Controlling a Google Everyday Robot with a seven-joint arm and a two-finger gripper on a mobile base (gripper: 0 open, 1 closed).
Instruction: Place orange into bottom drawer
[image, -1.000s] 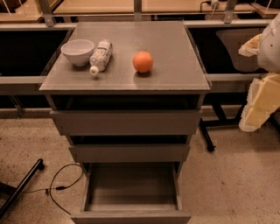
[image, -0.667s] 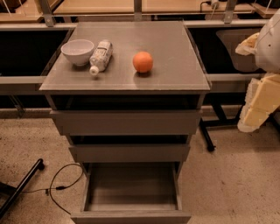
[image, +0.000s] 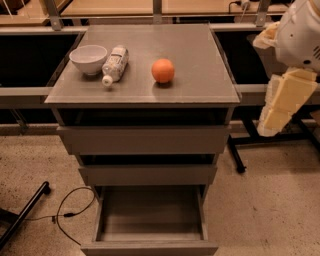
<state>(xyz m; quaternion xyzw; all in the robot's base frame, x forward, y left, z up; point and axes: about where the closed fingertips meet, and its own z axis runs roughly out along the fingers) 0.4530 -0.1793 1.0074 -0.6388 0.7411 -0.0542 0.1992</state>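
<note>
Hanging at the right edge of the view, beside the table (image: 195, 55) and well apart from everything on it, is the tool (image: 282, 102); it is fully open. The orange (image: 163, 70) rests on the table, right of centre, near a plastic bottle (image: 115, 64) lying on its side and a white bowl (image: 88, 59) at the left. The bottom drawer (image: 150, 212) stands pulled out below. Expect the orange to be light, firm and smooth, and prone to rolling. Grip it across its widest girth from above, using moderate force.
</note>
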